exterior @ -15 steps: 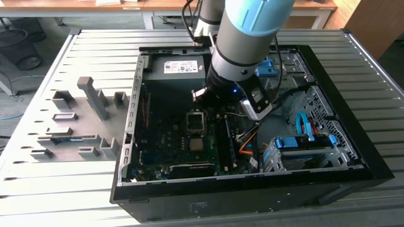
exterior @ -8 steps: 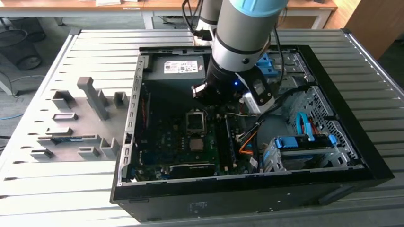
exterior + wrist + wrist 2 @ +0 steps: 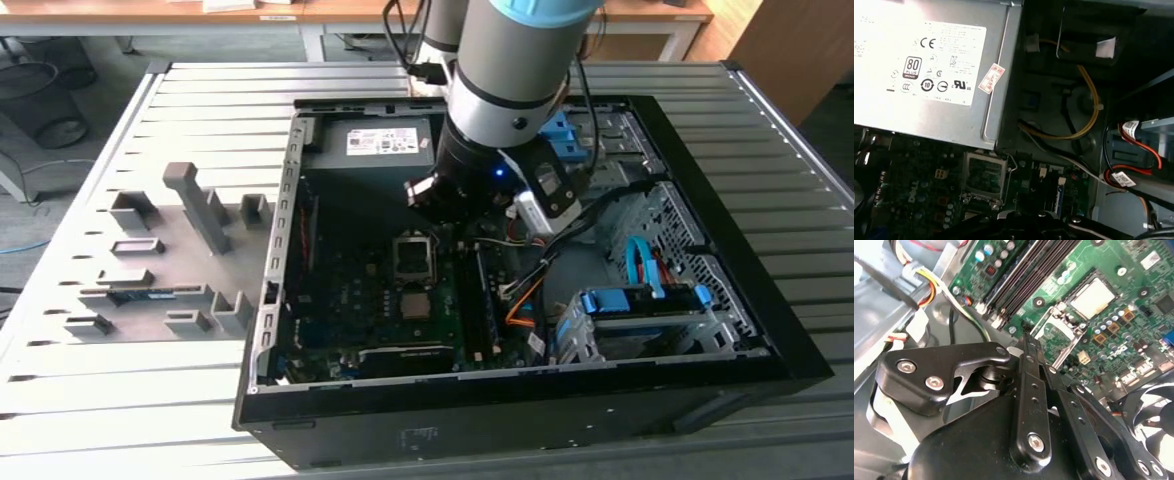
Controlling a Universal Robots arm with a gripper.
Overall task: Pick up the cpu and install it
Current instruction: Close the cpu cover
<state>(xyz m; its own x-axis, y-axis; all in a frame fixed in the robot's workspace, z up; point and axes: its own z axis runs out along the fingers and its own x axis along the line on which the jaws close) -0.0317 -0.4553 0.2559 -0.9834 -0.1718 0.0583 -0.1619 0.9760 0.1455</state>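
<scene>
In the exterior view, the arm (image 3: 514, 70) is reaching down into an open computer case (image 3: 747, 340) that is lying on a slatted metal counter (image 3: 200, 100). The tool (image 3: 447, 205) is hanging over the motherboard (image 3: 347, 300), between the grey power-supply box (image 3: 374, 145) and the dark socket frame (image 3: 414, 258). The cpu (image 3: 418, 305) is lying flat on the board just beside the socket frame, on the side nearer the case's front wall, and well apart from the tool. The memory slots (image 3: 478, 300) are running along the exterior view's right of it, and a blue drive cage (image 3: 634, 305) is sitting further to that side. A grey fixture plate (image 3: 160, 260) is resting on the counter at the exterior view's left of the case.

In the second wrist view, the tool (image 3: 1026, 340) is showing its black links drawn in to one narrow tip, pressed together and gripping nothing. The cpu (image 3: 1094, 296) is gleaming pale on the green board, just beside the opened socket frame (image 3: 1059, 332) and clear of the tool. The memory slots (image 3: 1024, 275) are lying near both.

In the first wrist view, the power-supply box (image 3: 929, 65) is sitting next to the socket frame (image 3: 985, 177), with a yellow cable (image 3: 1089, 100) looping nearby.
</scene>
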